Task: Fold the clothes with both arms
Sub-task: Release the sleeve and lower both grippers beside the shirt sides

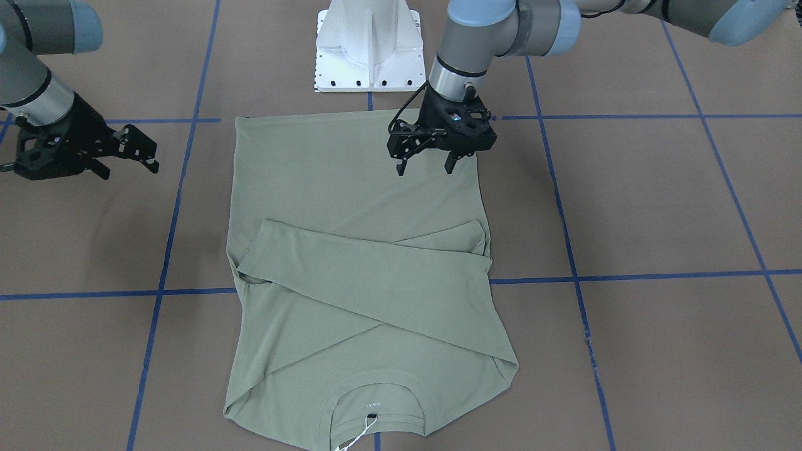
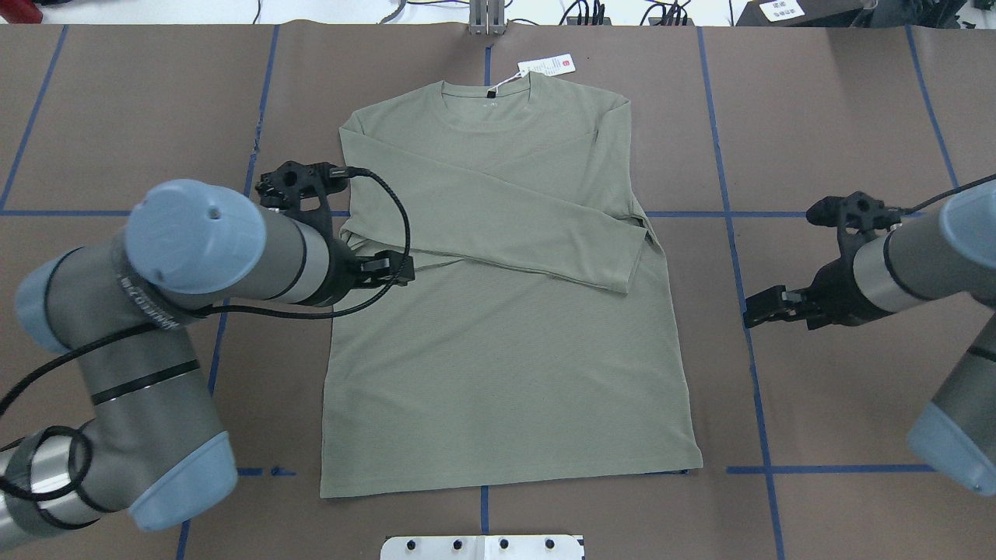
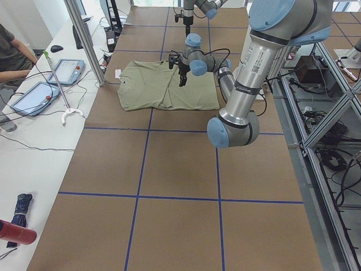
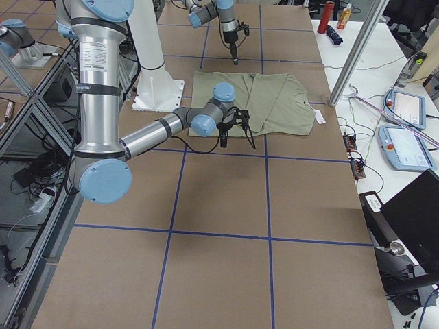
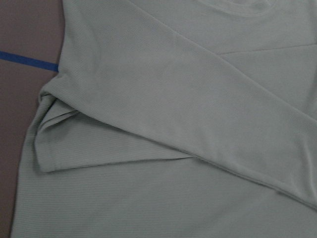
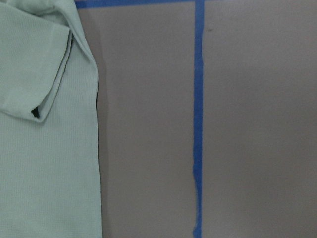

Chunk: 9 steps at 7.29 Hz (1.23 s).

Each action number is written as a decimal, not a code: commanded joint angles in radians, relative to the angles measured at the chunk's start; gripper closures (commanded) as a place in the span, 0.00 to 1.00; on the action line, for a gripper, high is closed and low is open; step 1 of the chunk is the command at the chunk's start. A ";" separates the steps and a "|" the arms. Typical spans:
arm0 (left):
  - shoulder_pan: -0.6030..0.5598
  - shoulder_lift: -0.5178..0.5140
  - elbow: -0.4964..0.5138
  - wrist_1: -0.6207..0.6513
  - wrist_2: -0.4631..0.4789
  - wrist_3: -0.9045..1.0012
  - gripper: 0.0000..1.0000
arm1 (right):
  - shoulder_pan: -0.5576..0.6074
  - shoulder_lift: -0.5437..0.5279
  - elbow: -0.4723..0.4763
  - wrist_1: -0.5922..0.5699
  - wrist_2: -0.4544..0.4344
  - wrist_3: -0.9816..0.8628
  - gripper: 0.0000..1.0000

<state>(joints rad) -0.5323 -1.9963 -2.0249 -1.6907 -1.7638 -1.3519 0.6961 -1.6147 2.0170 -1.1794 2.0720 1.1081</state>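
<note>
The sage-green shirt lies flat on the brown table, neck on the far side from the robot. Both sleeves are folded across its chest. Its white hang tag lies beyond the collar. My left gripper is open and empty, hovering above the shirt's left side near the folded sleeves. The left wrist view shows the crossed sleeve below it. My right gripper is open and empty, off the cloth over bare table to the shirt's right. The right wrist view shows the shirt's edge and a sleeve cuff.
The white pedestal base stands just behind the hem. Blue tape lines cross the brown table cover. A side bench with tablets and a seated person lies beyond the collar end.
</note>
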 commanded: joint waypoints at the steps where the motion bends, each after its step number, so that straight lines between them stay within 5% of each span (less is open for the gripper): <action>1: 0.000 0.126 -0.116 0.000 0.000 0.017 0.00 | -0.183 0.002 0.028 0.015 -0.130 0.136 0.00; 3: 0.002 0.129 -0.141 0.002 -0.002 0.016 0.00 | -0.312 0.007 0.028 0.015 -0.223 0.165 0.00; 6: 0.000 0.131 -0.149 0.003 0.000 0.016 0.00 | -0.391 0.012 0.019 0.006 -0.245 0.167 0.01; 9: 0.000 0.131 -0.155 0.014 -0.003 0.016 0.00 | -0.406 0.029 -0.003 0.003 -0.240 0.165 0.13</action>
<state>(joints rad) -0.5322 -1.8647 -2.1784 -1.6841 -1.7648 -1.3367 0.2950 -1.5936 2.0217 -1.1751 1.8294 1.2734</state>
